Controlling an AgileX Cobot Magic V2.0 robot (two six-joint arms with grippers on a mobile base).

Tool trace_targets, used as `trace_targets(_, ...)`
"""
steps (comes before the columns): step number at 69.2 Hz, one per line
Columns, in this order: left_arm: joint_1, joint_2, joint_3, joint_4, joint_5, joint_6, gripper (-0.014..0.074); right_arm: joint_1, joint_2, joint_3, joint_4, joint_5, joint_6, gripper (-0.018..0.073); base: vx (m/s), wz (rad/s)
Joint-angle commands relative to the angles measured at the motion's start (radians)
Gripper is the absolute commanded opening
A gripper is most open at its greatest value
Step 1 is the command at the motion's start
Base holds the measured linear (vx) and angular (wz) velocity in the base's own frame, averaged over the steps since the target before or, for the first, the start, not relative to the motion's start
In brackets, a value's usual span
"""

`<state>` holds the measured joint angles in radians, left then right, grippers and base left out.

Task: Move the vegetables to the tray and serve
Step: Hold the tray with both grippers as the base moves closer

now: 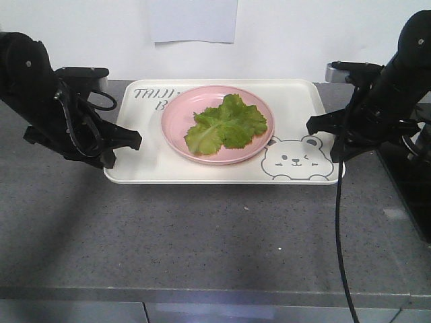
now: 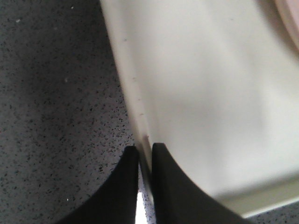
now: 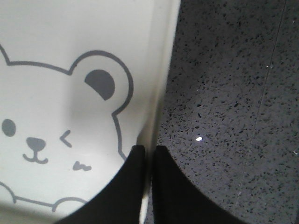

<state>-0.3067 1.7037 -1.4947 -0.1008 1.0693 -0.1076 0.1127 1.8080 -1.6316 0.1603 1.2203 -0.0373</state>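
Speckled dark grey stone tabletop (image 1: 202, 242) fills the lower frame; at centre sits the large cream-white rectangular bear-print tray (image 1: 222, 173), carrying crinkly green lettuce leaves (image 1: 227, 124) on a round pink plate (image 1: 176, 128). Left end effector (image 2: 145, 151) and right end effector (image 3: 149, 151) are each pinched nearly closed on opposite tray rims. Lifting should go evenly and level, I judge, so the plate stays put.

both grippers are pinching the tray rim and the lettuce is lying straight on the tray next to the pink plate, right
Not quite. The lettuce lies on the pink plate, which sits on the tray, as the exterior front-facing view shows. The rest holds: the left gripper and the right gripper are each shut on the tray rim, seen in the wrist views.
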Motion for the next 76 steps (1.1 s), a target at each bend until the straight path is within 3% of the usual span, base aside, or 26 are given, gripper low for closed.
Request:
trace_targets(1,-0.028,-0.057,-0.042,-0.112,-0.070,0.033,-0.0006,0.017,-0.061,-0.035,0.113,-0.048,-0.039,-0.0004,0.05,-0.03)
trace_targets(76,-0.028,-0.057,-0.042,-0.112,-0.070,0.033,-0.0006,0.017,-0.061,-0.035,0.113,-0.048,-0.039,-0.0004,0.04,-0.01)
